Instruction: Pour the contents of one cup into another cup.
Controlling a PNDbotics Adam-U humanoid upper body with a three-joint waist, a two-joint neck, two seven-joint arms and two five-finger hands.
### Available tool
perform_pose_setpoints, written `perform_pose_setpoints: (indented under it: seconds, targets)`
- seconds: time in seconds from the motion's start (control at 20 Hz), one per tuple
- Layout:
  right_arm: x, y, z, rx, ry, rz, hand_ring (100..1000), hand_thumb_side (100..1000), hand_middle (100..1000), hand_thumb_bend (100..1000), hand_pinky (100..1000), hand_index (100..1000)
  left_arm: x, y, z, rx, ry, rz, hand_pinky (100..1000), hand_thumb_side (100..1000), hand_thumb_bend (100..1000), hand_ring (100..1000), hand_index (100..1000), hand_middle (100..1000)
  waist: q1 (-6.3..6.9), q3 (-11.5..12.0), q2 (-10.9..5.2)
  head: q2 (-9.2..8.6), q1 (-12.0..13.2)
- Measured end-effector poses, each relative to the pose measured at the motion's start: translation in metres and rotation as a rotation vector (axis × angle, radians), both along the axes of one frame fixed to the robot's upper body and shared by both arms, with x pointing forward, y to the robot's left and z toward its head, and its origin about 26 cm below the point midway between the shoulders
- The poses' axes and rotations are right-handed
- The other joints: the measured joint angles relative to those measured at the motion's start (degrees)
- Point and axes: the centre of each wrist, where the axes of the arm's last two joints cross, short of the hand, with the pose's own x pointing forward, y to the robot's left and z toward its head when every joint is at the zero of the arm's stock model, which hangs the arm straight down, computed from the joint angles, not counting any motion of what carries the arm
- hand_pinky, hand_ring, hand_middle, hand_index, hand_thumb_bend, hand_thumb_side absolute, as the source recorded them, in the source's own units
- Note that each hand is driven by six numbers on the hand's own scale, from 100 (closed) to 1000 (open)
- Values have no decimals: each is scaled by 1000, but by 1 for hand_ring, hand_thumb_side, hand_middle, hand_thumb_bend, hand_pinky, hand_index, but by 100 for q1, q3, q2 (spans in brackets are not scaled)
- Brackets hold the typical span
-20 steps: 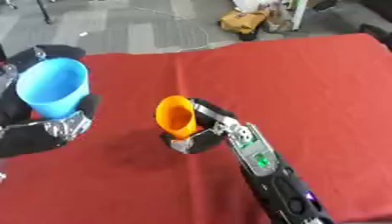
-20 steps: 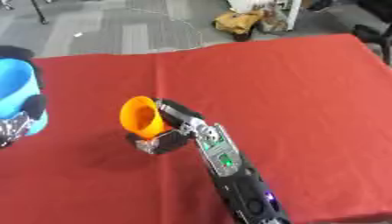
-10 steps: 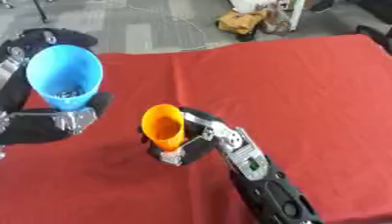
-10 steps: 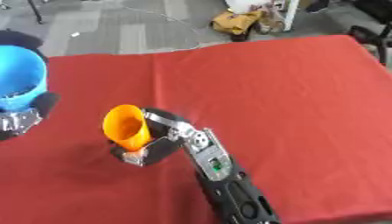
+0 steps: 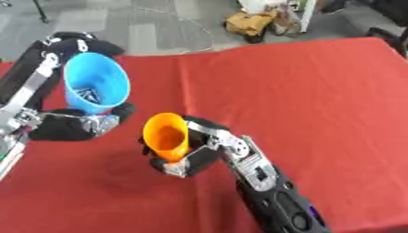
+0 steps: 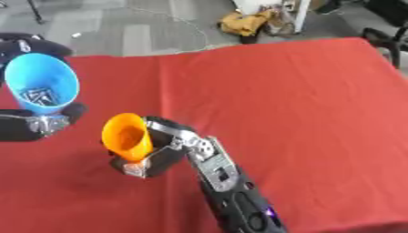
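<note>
My left hand [image 5: 76, 125] is shut on a blue cup [image 5: 95, 83], held above the red table [image 5: 303, 91] at the left and tipped so its mouth faces me; small dark and silvery bits lie inside it. My right hand [image 5: 195, 157] is shut on an orange cup [image 5: 165, 136], held low over the cloth near the middle and tilted with its mouth toward the left. The orange cup's inside looks bare. The blue cup sits up and to the left of the orange one, a short gap between their rims.
The red cloth runs wide to the right and front of both cups. Beyond the table's far edge lies grey floor with cables and a yellowish bundle [image 5: 255, 20] beside a white stand.
The blue cup has moved right toward the orange cup, tipping its mouth more toward me. My right hand has carried the orange cup a little left and tilted it further.
</note>
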Motion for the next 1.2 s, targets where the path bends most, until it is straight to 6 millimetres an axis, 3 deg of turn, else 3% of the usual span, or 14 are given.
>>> perform_pose_setpoints:
  seconds: [0.45, 0.75, 1.2]
  targets:
    - [-2, 6, -1, -1, 13, 26, 675, 100, 320, 100, 822, 731, 16, -22, 3, 72, -168, 20, 290, 100, 575, 418, 784, 484, -42, -20, 32, -3, 51]
    - [-3, 10, -1, 0, 22, 40, 675, 100, 321, 100, 822, 731, 21, -32, 2, 98, -250, 32, 290, 100, 589, 416, 786, 482, -41, -37, 40, -4, 74]
    - [-4, 9, -3, -1, 29, 41, 677, 100, 322, 100, 823, 732, 21, -37, 3, 137, -353, 53, 290, 100, 654, 314, 794, 472, -40, -50, 47, -4, 74]
